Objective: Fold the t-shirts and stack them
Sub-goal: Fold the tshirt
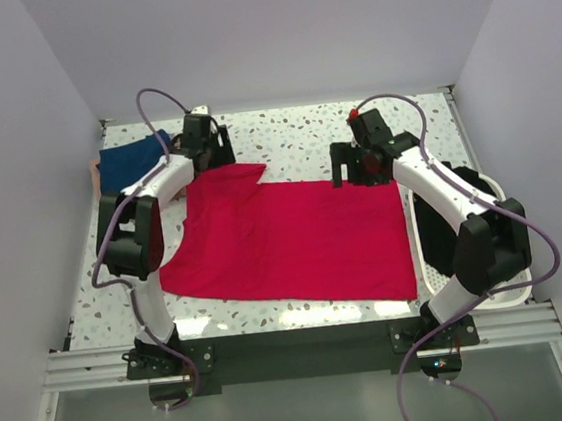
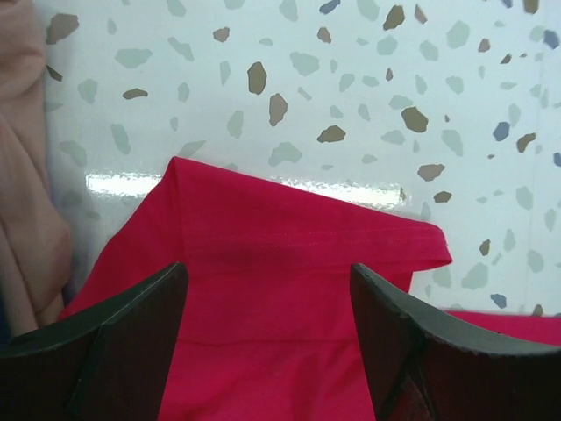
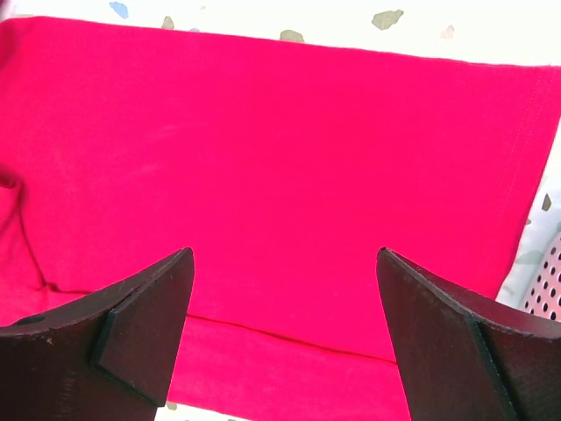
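We see the L claw (image 2: 267,274) spread wide over the red tee's (image 1: 295,244) sleeve hem, pinching nothing. The R claw (image 3: 285,259) is fully spread above that tee's body, also empty. The red tee lies flat mid-bench (image 1: 303,128), w/ the navy tee (image 1: 130,158) and pink tee (image 2: 26,175) far left. The white basket (image 1: 515,286) at the right edge holds sth dark, mostly hidden by the arm.

Three t-shirts in sight, one red t-shirt (image 1: 294,239), one navy t-shirt (image 1: 130,158), one pale pink t-shirt (image 2: 22,175), one white basket (image 1: 422,261), its dark contents too hidden to count, two arms, left arm (image 1: 146,220), right arm (image 1: 451,203), two tools, left tool (image 2: 267,289), right tool (image 3: 285,272), one speckled bench (image 1: 293,129)
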`<state>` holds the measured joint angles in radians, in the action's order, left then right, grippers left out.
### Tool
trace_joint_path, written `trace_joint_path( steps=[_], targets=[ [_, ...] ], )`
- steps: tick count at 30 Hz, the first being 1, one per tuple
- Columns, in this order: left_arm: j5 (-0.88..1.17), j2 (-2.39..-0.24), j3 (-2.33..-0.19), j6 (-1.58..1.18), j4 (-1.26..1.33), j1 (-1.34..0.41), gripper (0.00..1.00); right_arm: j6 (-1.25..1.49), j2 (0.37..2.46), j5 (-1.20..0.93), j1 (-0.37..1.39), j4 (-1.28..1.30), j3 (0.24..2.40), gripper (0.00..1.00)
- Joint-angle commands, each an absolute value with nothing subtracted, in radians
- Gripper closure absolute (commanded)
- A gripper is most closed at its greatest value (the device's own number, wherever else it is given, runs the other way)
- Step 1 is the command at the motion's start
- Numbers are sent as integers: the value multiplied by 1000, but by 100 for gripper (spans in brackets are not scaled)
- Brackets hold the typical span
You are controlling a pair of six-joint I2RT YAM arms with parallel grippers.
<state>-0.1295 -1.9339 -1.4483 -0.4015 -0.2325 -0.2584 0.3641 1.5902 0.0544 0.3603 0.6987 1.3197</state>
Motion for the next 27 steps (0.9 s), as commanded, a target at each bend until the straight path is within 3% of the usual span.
trace_joint_path(
  steps=[1,27],
  targets=[
    [-86,-1994,-1529,-371,-209,-230,22,336,1572,26,347,709,1319,12],
    [-112,-2134,-1516,-374,-227,-202,39,347,1531,9,333,689,1187,13]
  ],
)
